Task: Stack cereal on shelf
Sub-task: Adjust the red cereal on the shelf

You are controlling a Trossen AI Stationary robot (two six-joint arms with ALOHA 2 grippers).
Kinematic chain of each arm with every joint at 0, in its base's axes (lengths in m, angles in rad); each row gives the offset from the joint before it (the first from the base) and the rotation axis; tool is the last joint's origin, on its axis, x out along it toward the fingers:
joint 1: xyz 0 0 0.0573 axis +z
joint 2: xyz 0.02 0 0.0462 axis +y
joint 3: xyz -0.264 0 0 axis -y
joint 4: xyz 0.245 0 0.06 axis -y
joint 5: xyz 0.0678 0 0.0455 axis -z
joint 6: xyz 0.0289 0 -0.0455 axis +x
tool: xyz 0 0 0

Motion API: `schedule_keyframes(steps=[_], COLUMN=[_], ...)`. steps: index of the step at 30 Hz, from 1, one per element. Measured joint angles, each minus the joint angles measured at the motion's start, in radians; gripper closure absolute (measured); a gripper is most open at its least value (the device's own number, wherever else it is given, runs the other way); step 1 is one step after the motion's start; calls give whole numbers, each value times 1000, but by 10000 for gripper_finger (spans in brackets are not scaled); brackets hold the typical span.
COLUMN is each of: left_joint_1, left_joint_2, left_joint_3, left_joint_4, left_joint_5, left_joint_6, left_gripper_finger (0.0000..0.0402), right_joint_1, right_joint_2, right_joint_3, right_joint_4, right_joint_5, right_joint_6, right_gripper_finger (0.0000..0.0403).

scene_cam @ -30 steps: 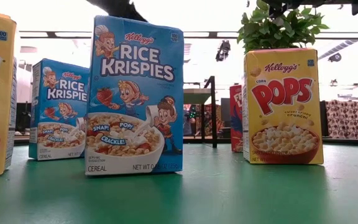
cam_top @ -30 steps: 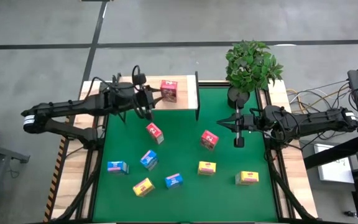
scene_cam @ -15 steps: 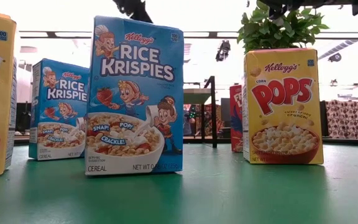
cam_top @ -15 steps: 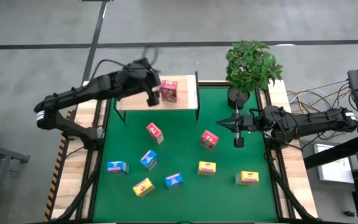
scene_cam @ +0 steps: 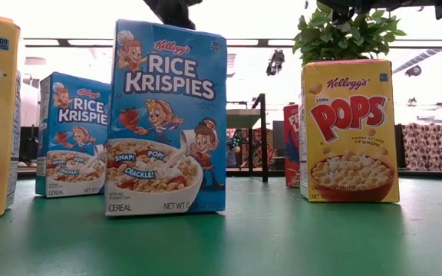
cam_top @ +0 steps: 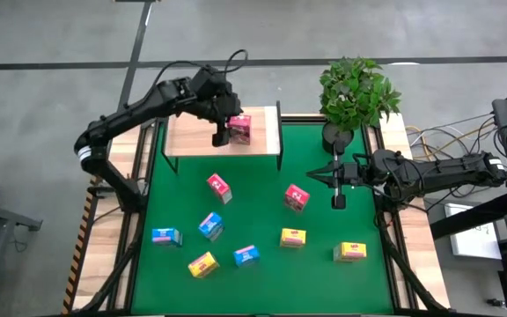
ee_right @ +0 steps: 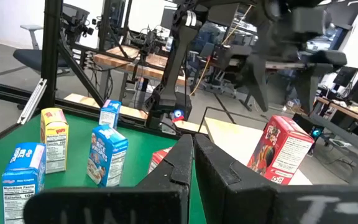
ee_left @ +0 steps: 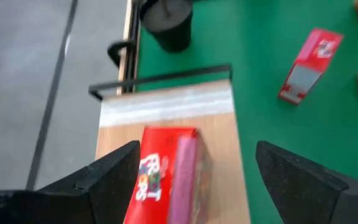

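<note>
A pink-red cereal box [cam_top: 239, 129] stands upright on its base on the wooden shelf [cam_top: 192, 141] at the far left. My left gripper [cam_top: 223, 130] hovers just left of it and above it. It slants down, wide open. In the left wrist view the box [ee_left: 169, 177] shows between the fingers [ee_left: 114, 171], apart from them. Several more cereal boxes lie on the green mat: pink-red [cam_top: 218, 187], blue [cam_top: 210, 225] and yellow [cam_top: 293, 237]. My right gripper [cam_top: 337, 192] waits shut, with nothing in it, at the right, above the mat.
A potted plant [cam_top: 356, 92] stands at the far right corner, its dark pot [ee_left: 166, 25] beyond the shelf's black end rail [ee_left: 160, 81]. In the low view, blue [scene_cam: 167, 119] and yellow [scene_cam: 349, 130] boxes stand upright near the front. The mat's middle [cam_top: 253, 207] is scattered with boxes.
My left arm has swung toward the far edge. Its gripper has moved from the shelf's near left part toward the pink-red box and tipped more steeply down. The box has stayed in place on the shelf.
</note>
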Motion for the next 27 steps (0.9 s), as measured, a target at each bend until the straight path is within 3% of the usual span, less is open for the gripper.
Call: schedule_keyframes(steps=[20,27], left_joint_1=[50,49], left_joint_2=[38,72], left_joint_3=[-16,-17], left_joint_4=[0,0], left_joint_5=[-4,-4], left_joint_6=[13,18], left_gripper_finger=[101,126], right_joint_1=[0,0], right_joint_2=[0,0], right_joint_3=[0,0], right_joint_4=[-19,-20], right_joint_5=[0,0], right_joint_6=[36,36], right_gripper_finger=[394,394])
